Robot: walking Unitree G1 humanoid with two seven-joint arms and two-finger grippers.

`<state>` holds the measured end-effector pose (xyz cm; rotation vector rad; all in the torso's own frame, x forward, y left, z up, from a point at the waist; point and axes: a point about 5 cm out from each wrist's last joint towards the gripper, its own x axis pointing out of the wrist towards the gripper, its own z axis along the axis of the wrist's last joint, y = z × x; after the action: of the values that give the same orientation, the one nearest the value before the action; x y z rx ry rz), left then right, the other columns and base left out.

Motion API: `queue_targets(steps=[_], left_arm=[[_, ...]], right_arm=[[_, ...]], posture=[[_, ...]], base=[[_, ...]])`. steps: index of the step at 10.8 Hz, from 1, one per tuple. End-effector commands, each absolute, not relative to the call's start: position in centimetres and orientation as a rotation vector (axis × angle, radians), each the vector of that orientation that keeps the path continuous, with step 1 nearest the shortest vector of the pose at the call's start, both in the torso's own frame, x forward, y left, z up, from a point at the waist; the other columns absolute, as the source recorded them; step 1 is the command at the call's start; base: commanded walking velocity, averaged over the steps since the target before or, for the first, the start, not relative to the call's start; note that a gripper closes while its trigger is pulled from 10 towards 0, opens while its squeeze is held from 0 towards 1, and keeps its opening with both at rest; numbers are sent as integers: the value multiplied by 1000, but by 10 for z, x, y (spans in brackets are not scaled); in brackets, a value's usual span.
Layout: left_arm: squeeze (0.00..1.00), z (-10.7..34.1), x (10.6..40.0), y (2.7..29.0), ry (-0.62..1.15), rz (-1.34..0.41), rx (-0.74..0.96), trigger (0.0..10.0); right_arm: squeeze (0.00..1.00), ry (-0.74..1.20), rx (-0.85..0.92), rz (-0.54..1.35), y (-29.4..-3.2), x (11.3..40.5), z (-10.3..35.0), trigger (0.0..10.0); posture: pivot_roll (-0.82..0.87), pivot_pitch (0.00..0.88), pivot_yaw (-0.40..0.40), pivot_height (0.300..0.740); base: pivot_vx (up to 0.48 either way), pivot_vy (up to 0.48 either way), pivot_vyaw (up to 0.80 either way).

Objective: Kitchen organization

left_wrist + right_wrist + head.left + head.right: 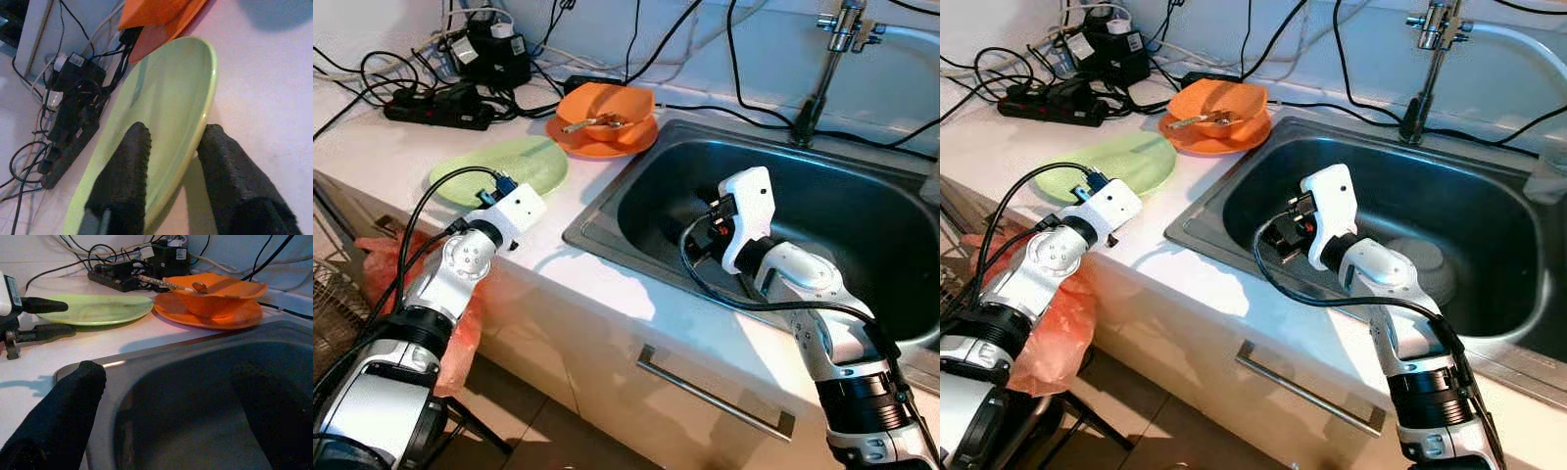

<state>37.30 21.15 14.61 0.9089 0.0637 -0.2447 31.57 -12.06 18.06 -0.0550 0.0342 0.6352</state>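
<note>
On the white tabletop (pixel 372 147), left of the steel sink (pixel 862 196), lies the green plate (pixel 524 162), with the left tool (pixel 171 161) at its near rim, one finger over the plate and one beneath, not yet pinched together. Behind it an orange bowl (pixel 607 103) holding a spoon (pixel 168 284) sits on an orange plate (pixel 234 316). Over the sink basin the right tool (pixel 171 401) hangs with fingers spread apart, holding nothing.

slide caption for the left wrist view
Left gripper fingers straddling the green plate rim, orange dishes beyond.
</note>
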Motion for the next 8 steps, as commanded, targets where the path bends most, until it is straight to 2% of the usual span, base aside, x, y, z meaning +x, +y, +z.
queue_targets(steps=[1,8], left_arm=[[0,124,367,212,159,-293,924,0],[0,120,365,210,162,-321,925,0]], right_arm=[[0,28,-52,615,-124,317,183,10000],[0,27,-52,609,-124,317,182,10000]], posture=[[-13,0,49,740],[-16,0,53,740]], base=[[0,0,0],[0,0,0]])
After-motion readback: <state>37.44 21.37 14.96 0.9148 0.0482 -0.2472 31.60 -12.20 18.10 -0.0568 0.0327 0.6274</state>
